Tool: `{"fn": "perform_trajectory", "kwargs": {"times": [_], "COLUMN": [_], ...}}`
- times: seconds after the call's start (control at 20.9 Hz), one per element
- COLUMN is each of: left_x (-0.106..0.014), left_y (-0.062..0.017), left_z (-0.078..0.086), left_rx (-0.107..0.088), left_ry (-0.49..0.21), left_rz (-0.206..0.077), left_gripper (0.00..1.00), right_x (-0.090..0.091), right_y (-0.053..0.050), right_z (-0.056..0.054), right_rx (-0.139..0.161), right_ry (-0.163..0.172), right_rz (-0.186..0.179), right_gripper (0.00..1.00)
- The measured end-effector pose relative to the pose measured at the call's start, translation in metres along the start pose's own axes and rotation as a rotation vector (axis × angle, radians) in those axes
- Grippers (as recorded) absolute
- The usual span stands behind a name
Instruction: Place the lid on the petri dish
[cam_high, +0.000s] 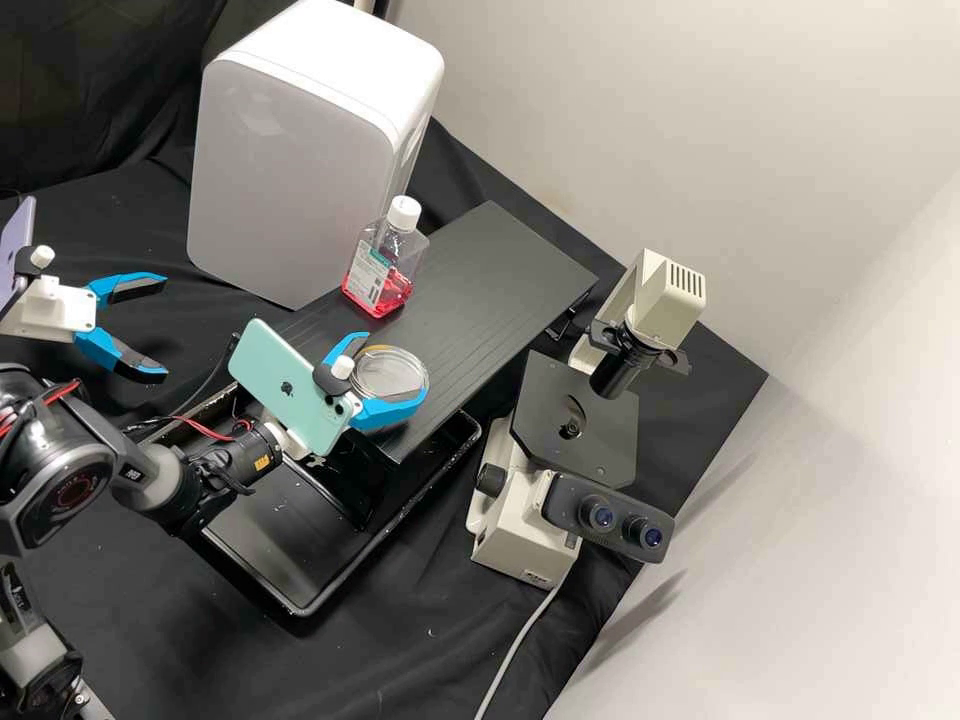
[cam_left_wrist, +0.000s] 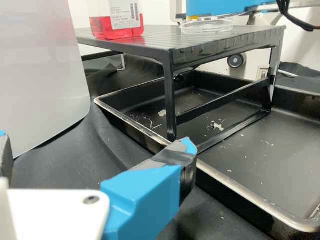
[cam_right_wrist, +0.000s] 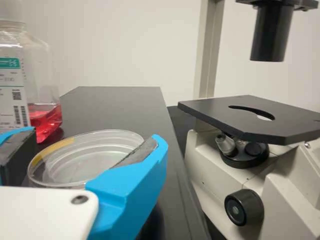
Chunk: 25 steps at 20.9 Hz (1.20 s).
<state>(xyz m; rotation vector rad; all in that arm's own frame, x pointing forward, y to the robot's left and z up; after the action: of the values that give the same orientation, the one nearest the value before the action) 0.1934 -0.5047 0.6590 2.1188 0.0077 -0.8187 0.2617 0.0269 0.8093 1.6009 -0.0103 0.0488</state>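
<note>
Currently your right hand (cam_high: 395, 367) is closed around the petri dish (cam_right_wrist: 85, 155), one blue finger against each side of its rim. The dish sits on the near end of the black raised rack (cam_high: 480, 280), which stands in a tray (cam_high: 300, 603) on the desk. A bottle of red liquid (cam_high: 385, 260) stands farther back on that rack. Your left hand (cam_high: 160, 328) hangs wide open with nothing in it, well apart from the dish, beside the white box (cam_high: 310, 150).
</note>
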Motion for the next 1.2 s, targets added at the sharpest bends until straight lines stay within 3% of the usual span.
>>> {"fn": "perform_trajectory", "kwargs": {"times": [0.14, 0.38, 0.43, 0.67, 0.91, 1.2], "left_x": [0.000, 0.000, 0.000, 0.000, 0.000, 0.000], "left_y": [0.0000, 0.0000, -0.0002, -0.0004, -0.0004, -0.0003], "left_z": [0.000, 0.000, 0.001, 0.002, 0.002, 0.001], "left_rx": [0.000, 0.000, 0.000, 0.001, 0.007, 0.012], "left_ry": [0.000, 0.000, -0.002, -0.001, -0.001, 0.004], "left_rz": [0.000, 0.000, 0.000, 0.000, 0.000, 0.001], "left_gripper": [1.00, 1.00, 1.00, 1.00, 1.00, 1.00], "right_x": [0.000, 0.003, 0.003, 0.004, 0.004, -0.001], "right_y": [0.003, 0.002, 0.001, -0.004, -0.004, -0.009], "right_z": [0.003, 0.011, 0.012, 0.016, 0.016, 0.017], "right_rx": [0.026, 0.103, 0.119, 0.143, 0.143, 0.128], "right_ry": [-0.009, -0.006, -0.007, -0.014, -0.013, -0.005], "right_rz": [0.007, 0.003, 0.005, -0.021, -0.022, -0.054], "right_gripper": [0.00, 0.00, 1.00, 1.00, 1.00, 1.00]}}
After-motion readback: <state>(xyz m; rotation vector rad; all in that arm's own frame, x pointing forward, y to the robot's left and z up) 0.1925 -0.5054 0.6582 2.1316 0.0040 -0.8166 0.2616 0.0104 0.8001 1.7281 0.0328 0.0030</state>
